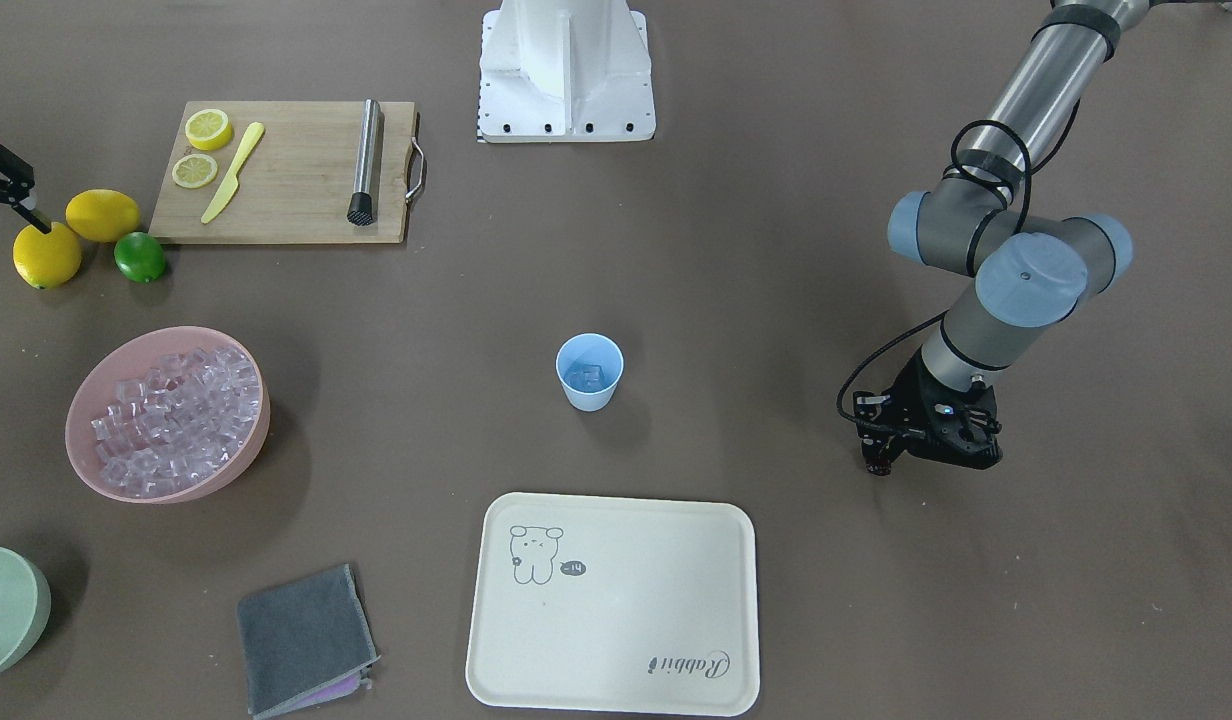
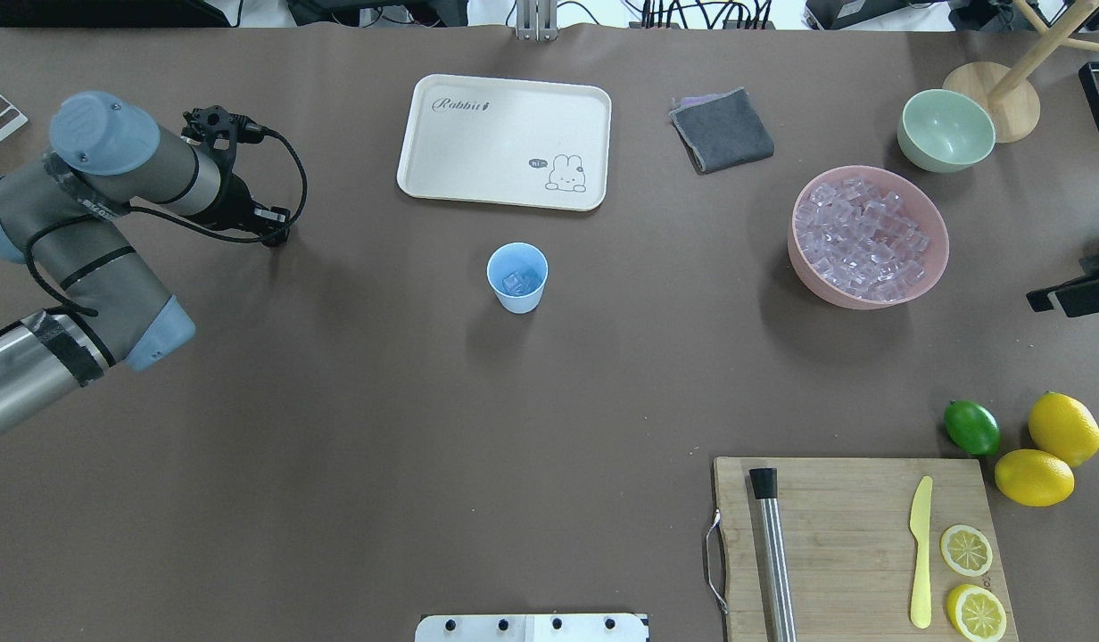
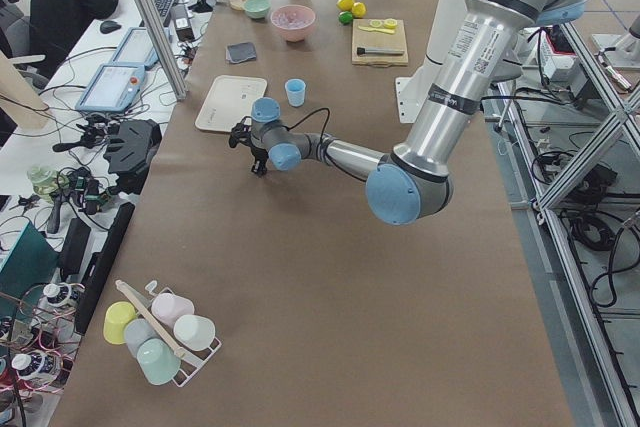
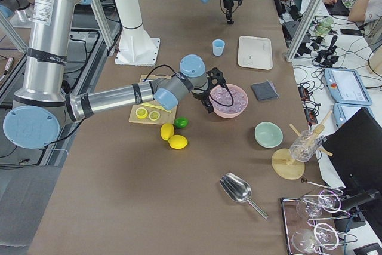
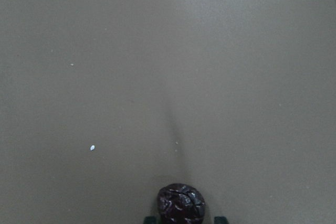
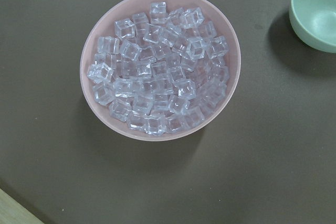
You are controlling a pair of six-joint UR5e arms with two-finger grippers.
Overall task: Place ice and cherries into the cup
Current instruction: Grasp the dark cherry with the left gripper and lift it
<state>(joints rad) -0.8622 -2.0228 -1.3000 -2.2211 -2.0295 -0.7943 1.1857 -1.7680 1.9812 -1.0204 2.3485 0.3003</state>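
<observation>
The left hand (image 2: 278,237) hangs low over the desk (image 2: 353,401), closed on the cherries (image 5: 181,203), which show dark between its tips; the cup (image 2: 516,278), with ice (image 2: 515,283) inside, stands well off to its right; best to lift clear of the rim, centre over the mouth, then release low; further right, the right hand (image 4: 210,107) hovers by the pink bowl (image 2: 804,259); it is wide open.

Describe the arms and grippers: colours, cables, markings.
Both arms are silver-grey tubes with dark grey joints and light blue caps. The left arm has black tape bands and a black cable looping to the black left gripper. The right arm matches: black bands, black cable, black right gripper.
</observation>
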